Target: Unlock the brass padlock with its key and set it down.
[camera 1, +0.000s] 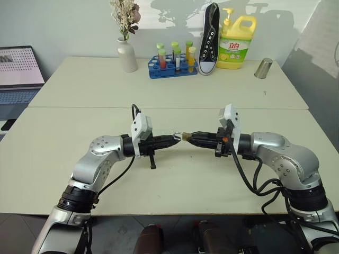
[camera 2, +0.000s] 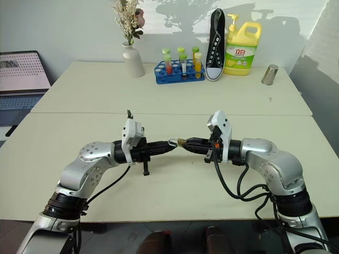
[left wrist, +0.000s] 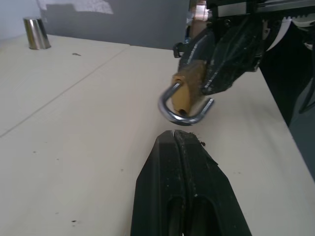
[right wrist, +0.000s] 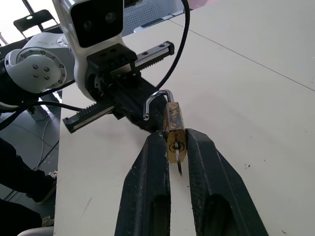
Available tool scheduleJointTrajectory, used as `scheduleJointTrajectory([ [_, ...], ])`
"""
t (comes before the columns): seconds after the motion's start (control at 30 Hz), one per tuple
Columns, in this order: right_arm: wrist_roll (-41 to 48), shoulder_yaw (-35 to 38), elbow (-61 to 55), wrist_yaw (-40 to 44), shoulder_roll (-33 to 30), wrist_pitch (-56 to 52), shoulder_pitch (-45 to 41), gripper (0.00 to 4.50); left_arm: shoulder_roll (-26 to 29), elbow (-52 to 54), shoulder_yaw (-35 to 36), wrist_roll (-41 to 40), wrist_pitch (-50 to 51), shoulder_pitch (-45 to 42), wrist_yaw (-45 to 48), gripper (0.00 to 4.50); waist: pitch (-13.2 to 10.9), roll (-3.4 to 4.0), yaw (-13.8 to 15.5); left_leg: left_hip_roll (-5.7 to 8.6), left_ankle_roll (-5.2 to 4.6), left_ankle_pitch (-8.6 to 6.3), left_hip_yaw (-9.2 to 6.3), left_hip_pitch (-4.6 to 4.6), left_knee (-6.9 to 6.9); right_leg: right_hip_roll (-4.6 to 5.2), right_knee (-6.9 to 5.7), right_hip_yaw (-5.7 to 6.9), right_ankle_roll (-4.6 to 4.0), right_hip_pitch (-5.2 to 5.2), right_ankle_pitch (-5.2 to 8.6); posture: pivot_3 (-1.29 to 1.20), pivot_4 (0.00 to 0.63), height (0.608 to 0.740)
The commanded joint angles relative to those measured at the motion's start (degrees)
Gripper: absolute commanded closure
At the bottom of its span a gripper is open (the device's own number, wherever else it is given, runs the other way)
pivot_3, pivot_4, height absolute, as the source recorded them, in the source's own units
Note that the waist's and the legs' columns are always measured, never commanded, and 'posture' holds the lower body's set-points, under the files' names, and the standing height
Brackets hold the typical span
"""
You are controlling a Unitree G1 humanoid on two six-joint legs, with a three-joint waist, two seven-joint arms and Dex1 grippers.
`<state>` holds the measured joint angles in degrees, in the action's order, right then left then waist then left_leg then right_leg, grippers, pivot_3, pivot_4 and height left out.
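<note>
The right hand [right wrist: 172, 147] grips the brass padlock [right wrist: 173, 129] by its body, above the bench [camera 1: 175, 190] at mid-front. The padlock's long axis runs level, in line with both hands; its shackle [left wrist: 179, 110] stands sprung open and points toward the left hand [left wrist: 176, 135]. The key [right wrist: 179, 167] sits in the keyway at the opposite end. The left hand is fully closed, empty, tips just beside the shackle. Setting down falls to the right hand.

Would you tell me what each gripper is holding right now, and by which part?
The right gripper clamps the brass padlock by its body, shackle swung open. The left gripper is shut and empty.
</note>
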<state>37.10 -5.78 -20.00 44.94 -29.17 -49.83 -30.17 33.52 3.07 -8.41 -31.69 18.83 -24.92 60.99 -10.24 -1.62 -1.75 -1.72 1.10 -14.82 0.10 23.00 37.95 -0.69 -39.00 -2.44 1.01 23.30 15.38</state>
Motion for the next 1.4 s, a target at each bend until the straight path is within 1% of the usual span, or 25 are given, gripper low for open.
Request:
scheduleJointTrajectory([
  [0.03,0.11,0.56,-1.06,0.54,-0.58,0.93,-0.68,4.34,-0.05,4.1,2.65,-3.14,3.44,-0.37,0.52,4.5,0.0,0.0,0.0,0.0,0.0,0.0,0.0,0.0,0.0,0.0,0.0,-0.01,0.01,0.0,0.01,0.0,0.15,0.74],
  [0.23,-0.13,0.35,-0.85,0.68,-0.8,1.1,-0.53,4.34,-0.31,6.12,4.69,-6.27,8.51,-1.1,-0.16,4.5,0.0,0.0,0.0,0.0,0.0,0.0,0.0,0.0,0.0,0.0,0.0,-0.01,0.04,0.0,0.02,0.0,0.15,0.74],
  [0.57,-0.74,-0.45,-0.74,1.14,-0.96,1.53,-0.22,4.34,-1.51,7.76,7.28,-9.65,14.17,-2.77,-2.44,4.5,0.0,-0.01,0.0,0.01,0.0,0.0,0.0,0.0,0.0,0.0,0.0,-0.01,0.04,0.0,0.02,0.0,0.15,0.74],
  [0.87,-1.62,-1.05,-0.75,1.63,-1.03,1.98,-0.21,4.34,-1.85,7.31,7.05,-8.29,14.25,-3.31,-2.54,4.5,0.0,0.0,0.0,0.01,0.0,0.0,0.0,0.0,-0.01,0.0,0.01,-0.01,0.04,0.0,0.03,0.0,0.15,0.74],
  [0.97,-1.83,-1.06,-0.74,1.58,-0.99,1.91,-0.19,4.34,-1.2,7.88,6.51,-6.72,12.83,-2.97,-1.97,4.5,0.0,0.0,0.01,0.01,0.0,0.0,0.0,0.0,0.0,0.0,0.01,-0.02,0.04,0.0,0.03,0.0,0.15,0.74],
  [1.13,-1.14,-0.27,-0.76,1.09,-1.33,0.38,0.41,4.34,1.91,7.56,5.92,1.48,4.16,-1.93,-0.43,4.5,-0.01,0.0,0.01,0.0,0.0,0.0,0.01,-0.01,-0.02,0.0,0.02,-0.02,0.03,0.0,0.03,0.0,0.15,0.74],
  [1.2,-0.53,0.33,-0.54,0.91,-1.92,-1.05,0.83,4.34,5.3,4.93,4.13,10.2,-9.2,-0.84,2.82,4.5,-0.01,0.0,0.0,0.01,0.0,0.0,0.02,-0.01,-0.02,0.0,0.03,-0.03,0.02,0.0,0.03,0.0,0.15,0.74],
  [1.27,0.12,0.35,-0.2,0.82,-2.92,-3.66,1.35,4.34,7.73,1.8,3.11,15.83,-20.19,0.16,5.74,4.13,-0.01,0.02,0.03,0.01,0.0,0.0,0.05,-0.03,-0.05,0.0,0.04,-0.05,-0.04,0.0,0.01,0.0,0.15,0.74],
  [1.3,0.35,0.11,-0.13,0.82,-3.3,-4.79,1.62,4.34,8.33,0.71,2.8,16.83,-23.54,0.64,6.98,3.92,-0.01,0.02,0.08,0.01,0.0,0.0,0.06,-0.03,-0.06,0.01,0.04,-0.05,-0.22,0.0,-0.08,0.0,0.15,0.74],
  [1.37,1.88,0.36,0.47,-0.48,-2.55,-8.33,1.86,4.34,9.81,-0.71,1.59,18.59,-29.85,2.11,10.26,3.28,-0.01,0.02,0.09,0.0,0.0,0.0,0.07,-0.02,-0.07,0.04,0.06,-0.04,-0.27,0.0,-0.07,0.0,0.15,0.74],
  [1.4,2.65,0.67,0.79,-1.21,-2.02,-9.94,1.87,4.34,10.09,-1.06,1.32,18.82,-31.47,2.67,11.16,2.97,-0.02,0.02,0.09,0.01,0.0,0.0,0.08,-0.02,-0.07,0.05,0.06,-0.05,-0.27,0.01,-0.07,0.0,0.15,0.74],
])
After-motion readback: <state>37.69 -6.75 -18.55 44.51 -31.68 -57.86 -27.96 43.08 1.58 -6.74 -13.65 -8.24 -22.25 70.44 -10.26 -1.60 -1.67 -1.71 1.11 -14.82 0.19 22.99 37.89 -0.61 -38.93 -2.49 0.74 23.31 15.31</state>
